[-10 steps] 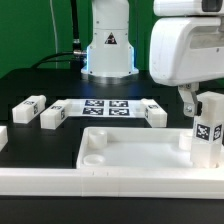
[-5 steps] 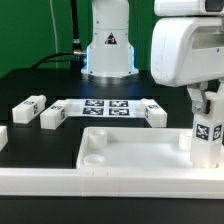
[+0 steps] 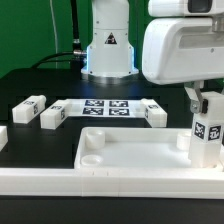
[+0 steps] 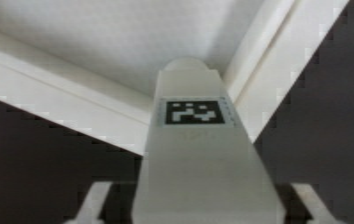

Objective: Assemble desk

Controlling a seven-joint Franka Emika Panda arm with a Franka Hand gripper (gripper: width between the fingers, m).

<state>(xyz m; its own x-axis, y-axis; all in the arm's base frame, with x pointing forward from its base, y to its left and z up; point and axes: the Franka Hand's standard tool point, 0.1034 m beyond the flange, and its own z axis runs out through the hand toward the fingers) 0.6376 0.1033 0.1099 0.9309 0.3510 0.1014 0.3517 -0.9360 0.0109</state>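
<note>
Nearest you, the desk top (image 3: 130,152) lies flat on the worktop (image 3: 35,85), rim upward. At the top's end on the exterior view's right, the pincer (image 3: 204,104) is clamped on a leg (image 3: 207,135) and holds it upright by a corner inside the rim. You cannot tell whether it is seated. Beyond the top's far rim, three loose legs (image 3: 52,117) lie beside the marker board (image 3: 105,107). Judge this as an early stage: one leg going in, three still to fit.
</note>
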